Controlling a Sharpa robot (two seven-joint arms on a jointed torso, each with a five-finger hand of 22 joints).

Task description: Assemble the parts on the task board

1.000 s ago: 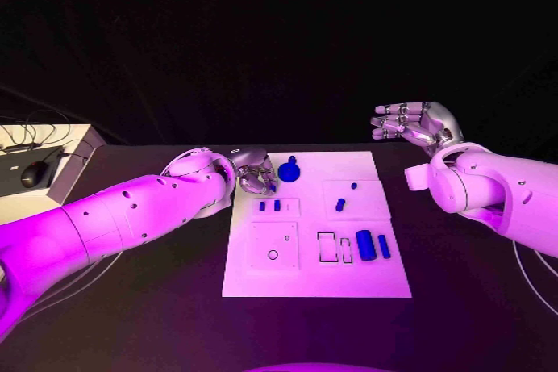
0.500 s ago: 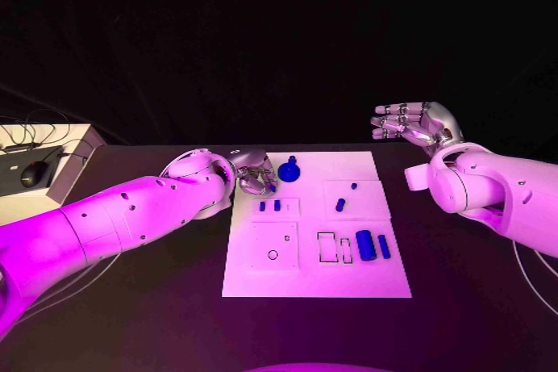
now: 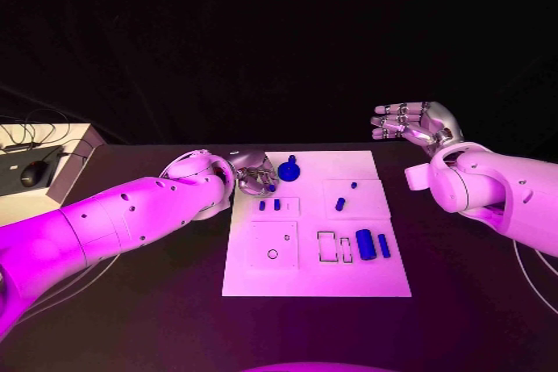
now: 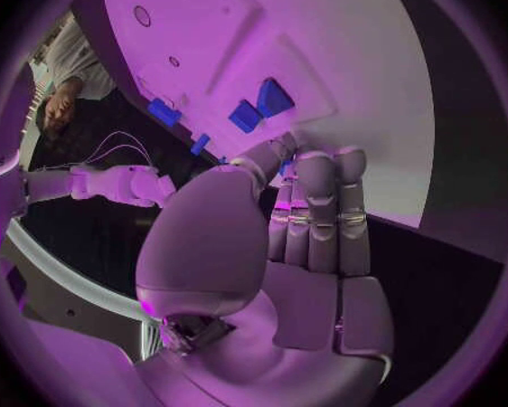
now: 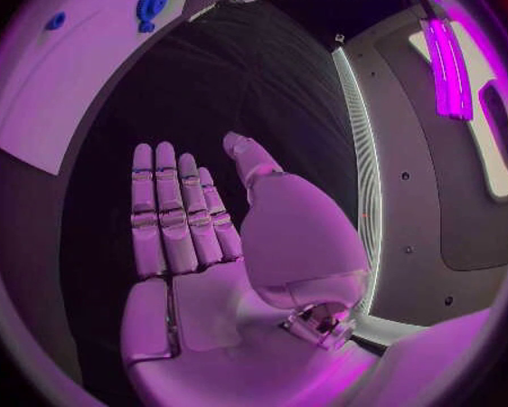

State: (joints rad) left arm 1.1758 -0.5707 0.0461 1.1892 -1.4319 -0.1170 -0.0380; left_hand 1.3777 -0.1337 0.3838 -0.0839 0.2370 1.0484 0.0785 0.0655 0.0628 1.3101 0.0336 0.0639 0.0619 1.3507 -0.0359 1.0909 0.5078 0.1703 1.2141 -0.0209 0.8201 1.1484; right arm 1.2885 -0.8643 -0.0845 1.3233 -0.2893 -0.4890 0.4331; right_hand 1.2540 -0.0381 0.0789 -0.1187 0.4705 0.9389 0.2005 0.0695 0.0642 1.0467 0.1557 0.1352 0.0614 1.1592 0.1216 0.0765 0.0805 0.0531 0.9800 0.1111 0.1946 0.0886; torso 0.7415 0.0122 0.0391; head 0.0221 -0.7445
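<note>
As before, left hand (image 3: pixel 254 175) pinches part (image 3: pixel 271 188).

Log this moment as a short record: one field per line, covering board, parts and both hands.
task board: white plate mid-table
round part: blue, at the board's far edge
bar parts: two blue pieces side by side, near right
left hand: at the board's far-left corner, a small blue piece at its fingertips
right hand: raised off the table, fingers apart, holding nothing
</note>
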